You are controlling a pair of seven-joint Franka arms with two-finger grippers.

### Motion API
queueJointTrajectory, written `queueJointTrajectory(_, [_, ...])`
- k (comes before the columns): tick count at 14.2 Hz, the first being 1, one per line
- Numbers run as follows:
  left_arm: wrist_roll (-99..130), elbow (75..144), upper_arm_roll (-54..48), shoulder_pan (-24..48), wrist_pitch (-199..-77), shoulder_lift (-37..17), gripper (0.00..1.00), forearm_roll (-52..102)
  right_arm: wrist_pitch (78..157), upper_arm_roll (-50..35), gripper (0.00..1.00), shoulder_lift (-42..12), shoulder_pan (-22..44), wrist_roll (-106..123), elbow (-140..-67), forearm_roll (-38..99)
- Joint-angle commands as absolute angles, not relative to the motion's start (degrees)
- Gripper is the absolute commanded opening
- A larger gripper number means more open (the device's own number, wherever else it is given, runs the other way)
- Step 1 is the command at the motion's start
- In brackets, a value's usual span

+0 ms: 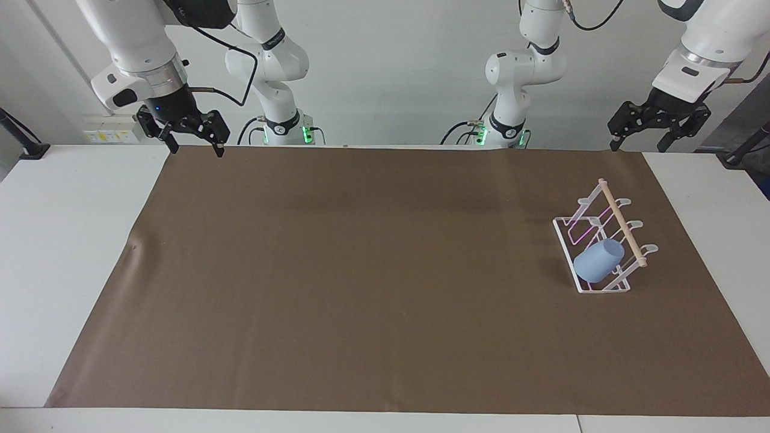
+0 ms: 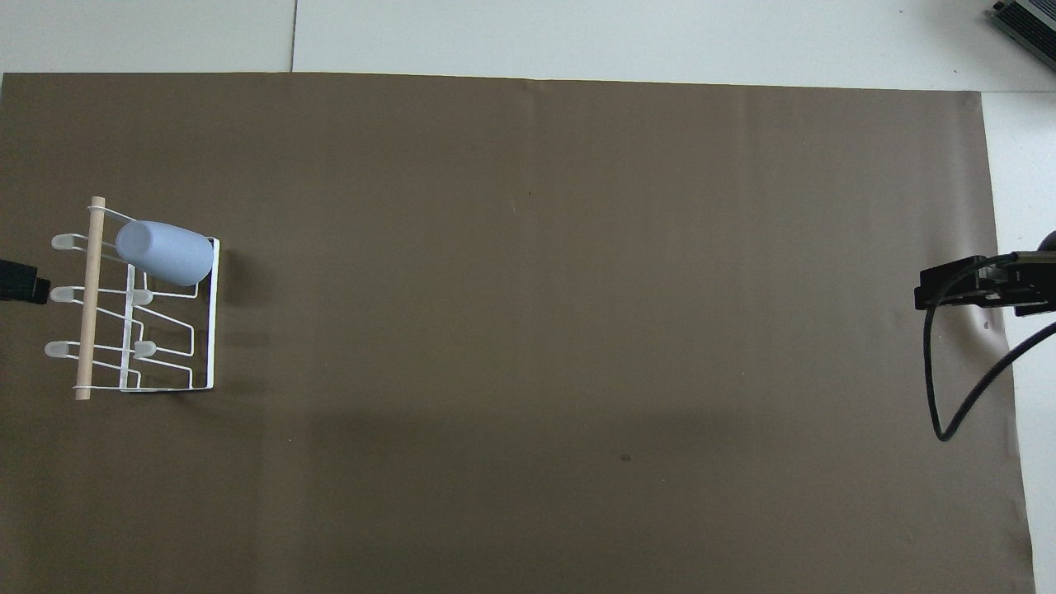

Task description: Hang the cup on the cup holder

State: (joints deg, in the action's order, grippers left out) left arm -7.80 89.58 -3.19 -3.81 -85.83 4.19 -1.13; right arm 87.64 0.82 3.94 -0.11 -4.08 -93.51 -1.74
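The light blue cup (image 1: 597, 260) (image 2: 165, 252) sits mouth-down and slanted over a prong of the white wire cup holder (image 1: 624, 225) (image 2: 88, 313), at the holder's end farthest from the robots. The holder stands on the brown mat toward the left arm's end of the table. My left gripper (image 1: 637, 144) (image 2: 16, 280) hangs open and empty in the air, over the table edge beside the holder and well clear of the cup. My right gripper (image 1: 197, 150) (image 2: 949, 289) waits open and empty over the mat's edge at the right arm's end.
A brown mat (image 1: 361, 270) covers most of the white table (image 1: 60, 240). The holder's other prongs (image 2: 144, 348) carry nothing. A black cable (image 2: 932, 388) loops down from the right arm.
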Motion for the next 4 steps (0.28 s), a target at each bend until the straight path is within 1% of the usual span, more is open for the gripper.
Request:
queueJointTrajectory(1, [-8.61,89.03,-2.11,-2.37,-84.81,4.57,1.0,-2.29,87.8,0.53,1.0,5.36,-0.62,-3.43,-95.19,-1.76])
queueJointTrajectory(4, [-8.61,89.03,-2.28,-2.37,-84.64,4.66,1.0,-2.29,87.8,0.53,1.0,5.45,-0.62,-3.43,-95.19,-1.76])
